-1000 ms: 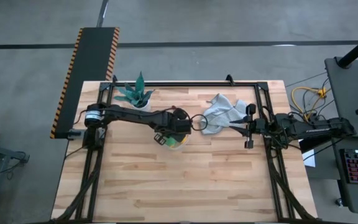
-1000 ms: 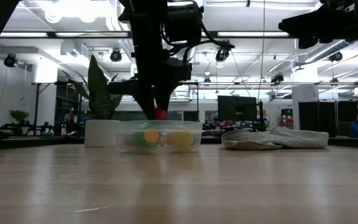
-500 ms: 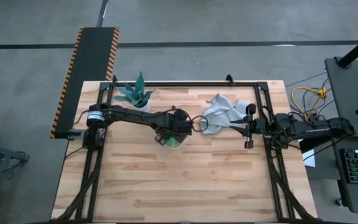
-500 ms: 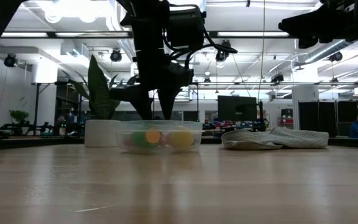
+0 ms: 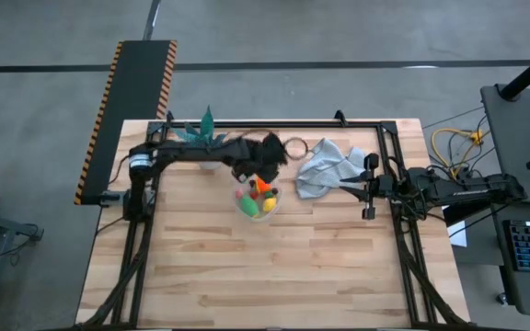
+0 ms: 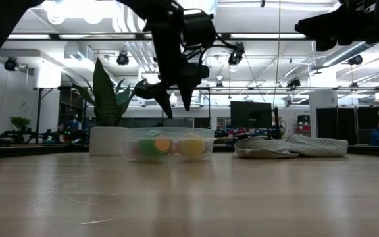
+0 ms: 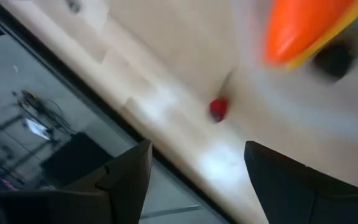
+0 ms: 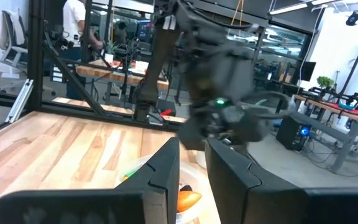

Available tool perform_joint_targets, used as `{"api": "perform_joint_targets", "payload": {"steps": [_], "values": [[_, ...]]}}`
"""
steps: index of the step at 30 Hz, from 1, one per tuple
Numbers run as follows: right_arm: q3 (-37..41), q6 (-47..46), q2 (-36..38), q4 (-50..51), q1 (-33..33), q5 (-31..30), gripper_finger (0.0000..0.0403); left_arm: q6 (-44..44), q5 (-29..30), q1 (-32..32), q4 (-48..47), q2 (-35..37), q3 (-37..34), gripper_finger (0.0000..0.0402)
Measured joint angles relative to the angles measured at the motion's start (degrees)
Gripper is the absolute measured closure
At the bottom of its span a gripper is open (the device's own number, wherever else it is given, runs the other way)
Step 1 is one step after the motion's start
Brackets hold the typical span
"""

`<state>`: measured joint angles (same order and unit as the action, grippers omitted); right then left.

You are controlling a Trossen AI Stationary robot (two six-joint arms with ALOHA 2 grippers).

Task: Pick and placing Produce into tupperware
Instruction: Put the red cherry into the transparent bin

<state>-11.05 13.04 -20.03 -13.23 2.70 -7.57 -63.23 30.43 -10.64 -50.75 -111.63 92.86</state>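
The tupperware [image 5: 259,199] is a small clear round tub standing on the wood in the middle of the table. It holds several produce pieces [image 5: 261,195], orange, yellow, green and pink. From table height they show as a green and a yellow ball [image 6: 191,146] behind its wall. My left gripper [image 5: 257,169] hangs open and empty above the tub's far side [image 6: 175,105]. Its wrist view shows a small red piece [image 7: 217,109] on the wood and a blurred orange piece [image 7: 303,28]. My right gripper [image 5: 367,188] waits at the table's right edge, its fingers [image 8: 160,180] a narrow gap apart.
A crumpled grey-blue cloth [image 5: 324,169] lies right of the tub, between it and the right gripper. The teal-leaved plant [image 5: 199,134] in its white pot [image 6: 107,140] stands at the far left, partly under my left arm. Bare wood [image 5: 265,267] stretches toward the near edge.
A second ago my left gripper held a red piece low over the tub. It opened and let the piece go. It then rose and drew back toward the table's far edge, uncovering the tub and its contents. My right arm kept still.
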Motion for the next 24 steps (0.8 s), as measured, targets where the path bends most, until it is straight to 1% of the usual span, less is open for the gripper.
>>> {"api": "perform_joint_targets", "payload": {"steps": [2,4,7,9,12,14,17,24], "values": [[0.0,0.0,0.0,0.02,0.0,0.0,0.0332,-6.59,-1.01,-2.74,1.7,0.0,0.13,0.016],[0.0,0.0,0.01,0.0,0.02,0.0,0.0332,-11.53,-4.44,-5.48,3.55,0.0,-0.16,0.016],[0.0,0.0,0.01,0.02,0.0,0.01,0.0332,-17.38,-10.75,-9.32,3.71,-0.01,-0.65,0.016],[0.0,0.0,0.0,0.02,0.0,0.0,0.0332,-19.5,-11.55,-11.08,4.28,-0.65,-0.67,0.016],[0.0,0.01,0.0,0.02,0.02,0.0,0.0332,-20.87,-12.7,-13.09,4.23,-1.56,-0.86,0.016],[0.0,0.02,0.0,0.0,0.01,0.01,0.0332,-22.16,-14.99,-14.1,4.54,-2.17,-0.89,0.016],[0.0,0.13,0.0,-0.4,0.0,0.01,0.0332,-22.52,-15.0,-14.53,4.31,-3.4,-1.01,0.016],[0.0,0.5,-0.02,-0.77,0.0,0.0,0.0332,-19.71,-15.01,-13.33,3.17,-6.46,-1.29,0.0159]]}}
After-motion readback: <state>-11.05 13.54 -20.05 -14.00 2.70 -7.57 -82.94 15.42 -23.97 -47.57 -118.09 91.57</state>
